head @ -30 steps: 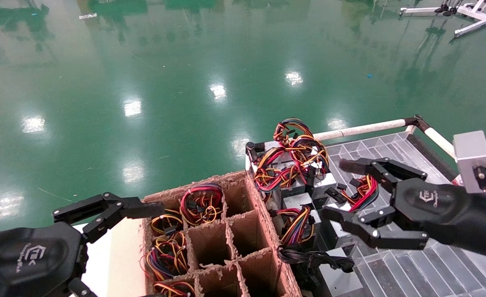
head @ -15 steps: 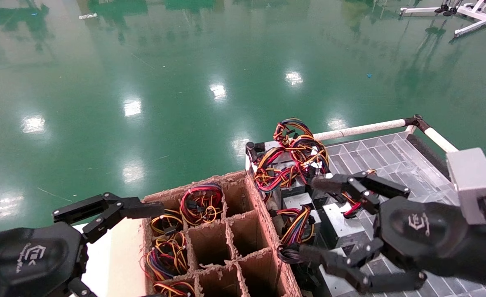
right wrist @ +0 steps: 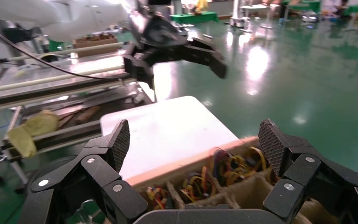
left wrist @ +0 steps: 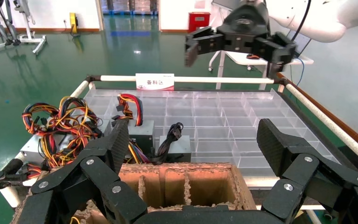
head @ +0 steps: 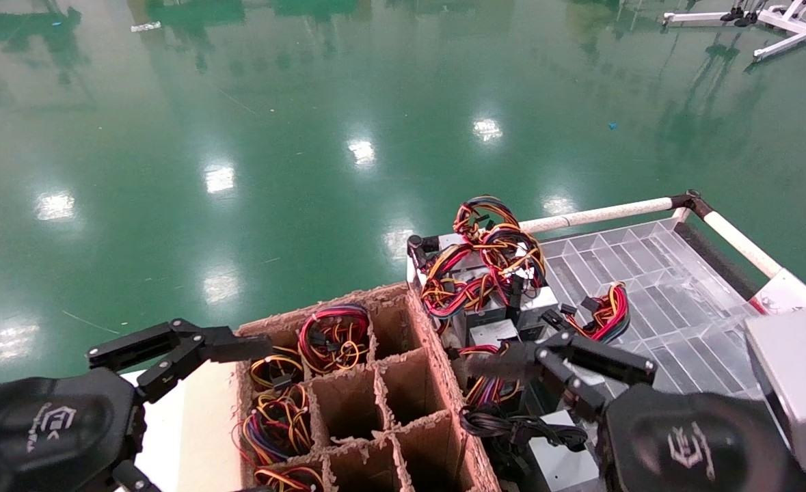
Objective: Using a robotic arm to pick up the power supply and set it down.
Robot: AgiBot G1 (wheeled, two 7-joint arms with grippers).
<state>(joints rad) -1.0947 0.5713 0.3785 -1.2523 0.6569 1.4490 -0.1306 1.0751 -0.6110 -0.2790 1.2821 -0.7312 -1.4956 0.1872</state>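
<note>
Right pincer (head: pixel 505 396) released, empty, over silver boxes | left pincer (head: pixel 191 355) released, parked beside cardboard crate (head: pixel 348 403)

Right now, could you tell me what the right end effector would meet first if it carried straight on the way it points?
Probably the cardboard divider box: the open right end effector points across its wire-filled cells toward the white surface beyond. Depth is unclear.

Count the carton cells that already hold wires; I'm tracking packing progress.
4. Three in the carton's left column: far, middle, near. One in the middle column's far cell. More may be hidden past the frame's edge.
</note>
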